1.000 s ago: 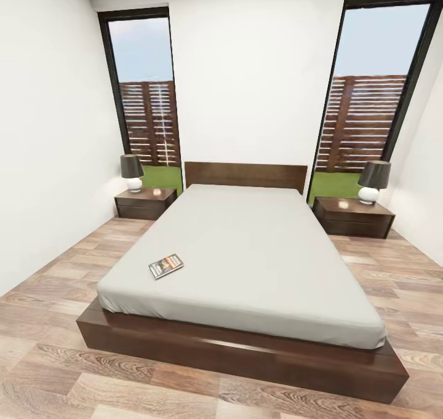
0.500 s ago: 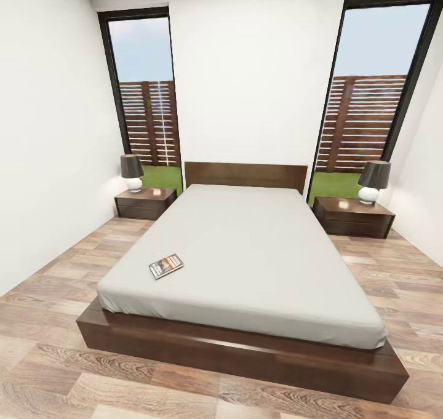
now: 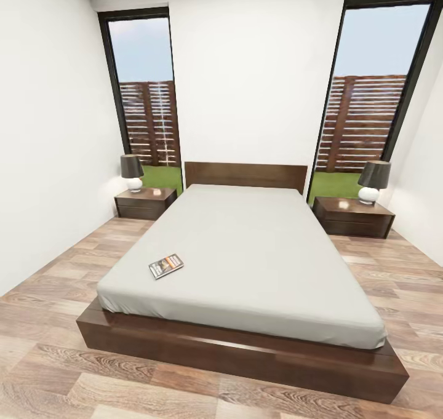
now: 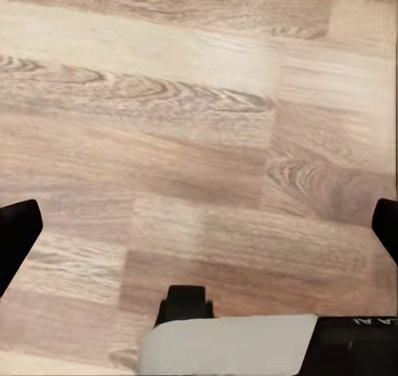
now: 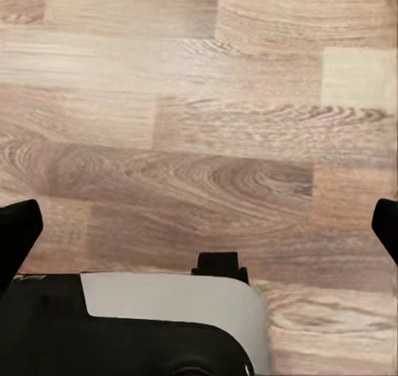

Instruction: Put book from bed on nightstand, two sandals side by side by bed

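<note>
Small dark-covered paperback book (image 3: 166, 266) flat on pale-grey mattress of low dark-wood bed (image 3: 258, 253), near its foot-end corner on the left nightstand's (image 3: 145, 202) side, left gripper (image 4: 199, 227) and right gripper (image 5: 199, 227) both spread wide, empty over wood-plank floor (image 5: 199, 103).

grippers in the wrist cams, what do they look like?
Left gripper: two black fingertips with rounded ends at the frame edges. Right gripper: same black tips. Below each, a pale grey rounded robot body panel with black parts. No cables visible; faint lettering, unreadable.
</note>
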`<state>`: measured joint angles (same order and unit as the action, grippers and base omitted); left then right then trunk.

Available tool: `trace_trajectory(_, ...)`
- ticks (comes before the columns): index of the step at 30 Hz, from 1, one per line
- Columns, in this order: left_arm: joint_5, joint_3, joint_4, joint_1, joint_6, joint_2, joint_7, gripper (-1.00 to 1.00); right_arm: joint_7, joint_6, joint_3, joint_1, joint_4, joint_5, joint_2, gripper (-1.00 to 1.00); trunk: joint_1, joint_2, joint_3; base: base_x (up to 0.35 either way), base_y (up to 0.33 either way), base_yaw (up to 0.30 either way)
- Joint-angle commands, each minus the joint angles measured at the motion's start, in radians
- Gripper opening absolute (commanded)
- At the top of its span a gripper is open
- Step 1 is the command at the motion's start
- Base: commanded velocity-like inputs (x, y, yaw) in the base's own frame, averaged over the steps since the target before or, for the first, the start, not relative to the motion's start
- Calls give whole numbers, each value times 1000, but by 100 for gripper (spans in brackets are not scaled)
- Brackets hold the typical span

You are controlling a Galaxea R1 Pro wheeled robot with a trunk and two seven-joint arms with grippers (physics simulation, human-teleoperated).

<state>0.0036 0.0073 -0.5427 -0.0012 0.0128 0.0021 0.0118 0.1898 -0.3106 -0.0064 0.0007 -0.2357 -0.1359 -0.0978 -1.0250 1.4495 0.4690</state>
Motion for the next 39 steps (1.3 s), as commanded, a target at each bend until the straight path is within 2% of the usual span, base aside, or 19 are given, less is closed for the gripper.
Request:
trace_trajectory(1,0,0,-16,0,8,-1,1,100,8,9,0,0,-17,-16,-4,100,0,0,1,0,0,0)
trace_trajectory(3,-1,0,-48,0,25,-1,2,100,8,26,0,1,-47,-22,-10,100,0,0,1,0,0,0)
trace_trajectory(5,-2,-2,-146,0,90,-3,2,100,8,67,0,1,-123,-30,-28,100,0,0,1,0,0,0)
trace_trajectory(11,-3,-5,-283,0,173,-5,-1,100,7,114,0,0,-208,-35,-38,100,0,0,1,0,0,0)
trace_trajectory(20,3,-2,-286,0,174,-3,-39,100,8,107,-14,0,-207,-37,-39,100,0,0,1,0,0,0)
trace_trajectory(25,2,-1,-208,0,105,-2,-44,100,9,84,-29,0,-206,-37,-36,100,0,0,1,0,0,0)
trace_trajectory(31,1,-1,-172,0,38,-3,-44,100,8,78,-30,1,-205,-36,-34,100,0,0,1,0,0,0)
trace_trajectory(39,1,-4,-168,0,28,-5,-44,100,8,77,-30,0,-206,-36,-34,100,0,0,1,0,0,0)
